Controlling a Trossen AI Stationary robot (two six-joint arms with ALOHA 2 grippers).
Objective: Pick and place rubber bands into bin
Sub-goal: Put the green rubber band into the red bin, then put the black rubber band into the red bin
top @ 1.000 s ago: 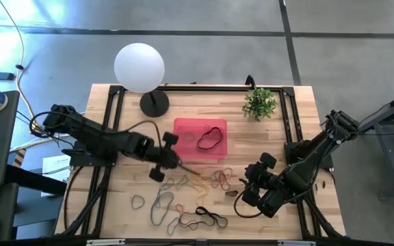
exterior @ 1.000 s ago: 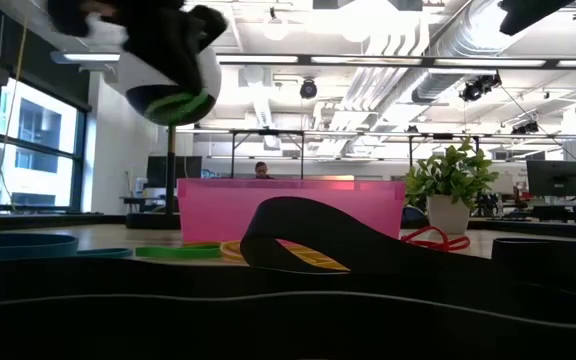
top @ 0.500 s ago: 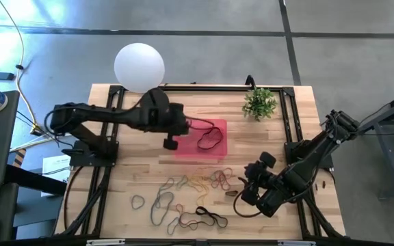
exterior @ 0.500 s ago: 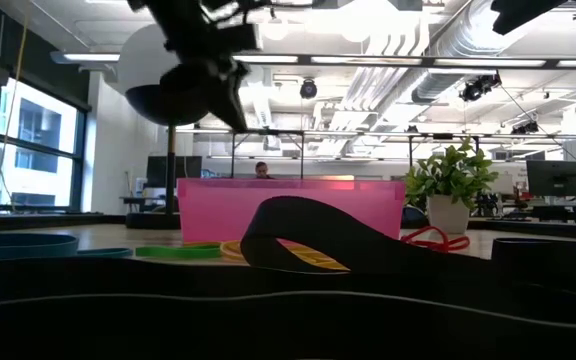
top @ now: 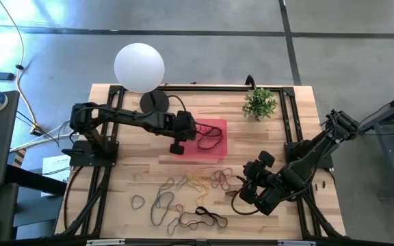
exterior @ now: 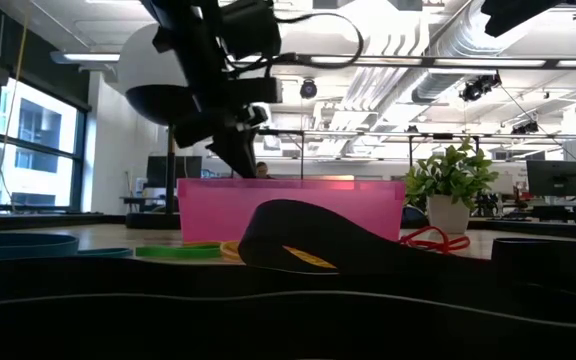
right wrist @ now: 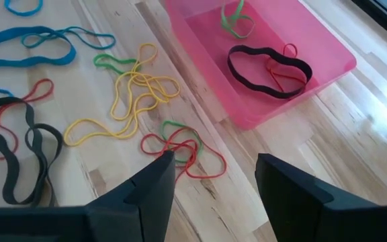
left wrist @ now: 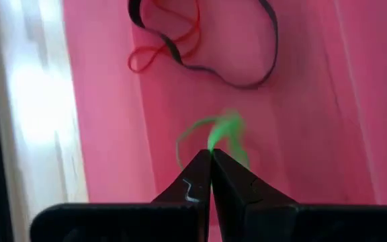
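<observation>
As seen from the high view, the left pincer [top: 180, 141] is held over the left edge of the bin [top: 217, 153], which sits mid-table between the globe lamp [top: 139, 66] and the potted plant [top: 260, 102]. One second ago that pincer was above the loose rubber bands [top: 183, 199] in front of the bin; half a second ago it was already at the bin's left corner. The right pincer [top: 246, 193] is parked low on the right of the table [top: 115, 198], unchanged across the frames. A black band [top: 211, 139] is seen lying inside the bin.

From the low view, the left pincer [exterior: 230, 150] is seen hanging just above the bin's [exterior: 288, 208] near wall, lower than half a second ago. A large black band [exterior: 308, 245] and a green band [exterior: 173, 252] lie on the table in front of the bin.

In the left wrist view, the left pincer [left wrist: 211, 168] is fully closed, with a thin green rubber band [left wrist: 220, 134] pinched at its tips and dangling over the bin floor [left wrist: 301, 134]. A black band [left wrist: 247, 60] and a red band [left wrist: 166, 47] lie farther in.

In the right wrist view, the right pincer [right wrist: 213, 181] is half open with nothing between its fingers, above red and green bands [right wrist: 180, 151]. Yellow bands [right wrist: 133, 101] and blue bands [right wrist: 25, 50] are spread beside the bin [right wrist: 328, 60].
</observation>
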